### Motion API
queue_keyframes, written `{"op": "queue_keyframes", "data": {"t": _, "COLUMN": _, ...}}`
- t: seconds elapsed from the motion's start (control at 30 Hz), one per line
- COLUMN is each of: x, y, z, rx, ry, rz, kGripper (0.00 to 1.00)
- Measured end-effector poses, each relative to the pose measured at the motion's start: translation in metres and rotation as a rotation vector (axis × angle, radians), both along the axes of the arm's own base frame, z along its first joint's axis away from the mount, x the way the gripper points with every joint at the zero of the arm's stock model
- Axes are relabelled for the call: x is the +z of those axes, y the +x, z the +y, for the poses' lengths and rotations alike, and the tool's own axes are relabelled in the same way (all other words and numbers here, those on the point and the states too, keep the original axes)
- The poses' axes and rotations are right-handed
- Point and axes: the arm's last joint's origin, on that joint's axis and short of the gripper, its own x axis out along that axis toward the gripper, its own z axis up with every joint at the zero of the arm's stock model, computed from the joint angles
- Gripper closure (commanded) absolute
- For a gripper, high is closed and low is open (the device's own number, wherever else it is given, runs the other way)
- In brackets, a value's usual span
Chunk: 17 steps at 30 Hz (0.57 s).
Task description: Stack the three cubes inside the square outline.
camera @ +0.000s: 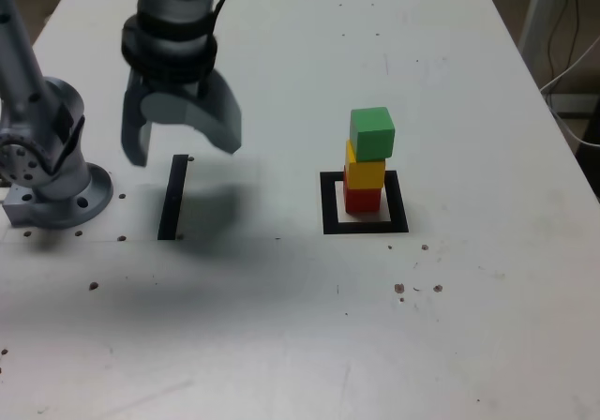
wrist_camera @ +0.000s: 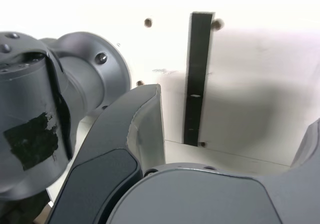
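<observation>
Three cubes stand stacked inside the square outline (camera: 328, 204) in the exterior view: a red cube (camera: 363, 199) at the bottom, a yellow cube (camera: 366, 172) on it, and a green cube (camera: 372, 132) on top, turned slightly askew. My gripper (camera: 183, 148) hangs above the table well toward the exterior view's left of the stack, open, with nothing between its fingers. The wrist view shows my open gripper (wrist_camera: 235, 114) over the table, and no cube appears there.
A thin black strip (camera: 173, 198) lies on the white table (camera: 281, 326) below my gripper, also seen as the strip (wrist_camera: 196, 79) in the wrist view. The arm's grey base (camera: 52, 172) stands at the exterior view's left edge. Cables hang off the table's right side.
</observation>
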Motion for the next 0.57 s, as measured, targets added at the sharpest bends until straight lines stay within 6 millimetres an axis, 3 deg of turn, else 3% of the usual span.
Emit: {"op": "queue_keyframes", "data": {"t": 0.57, "x": -0.023, "y": -0.012, "z": -0.003, "rx": -0.052, "ry": -0.106, "rz": -0.006, "kGripper": 0.01}}
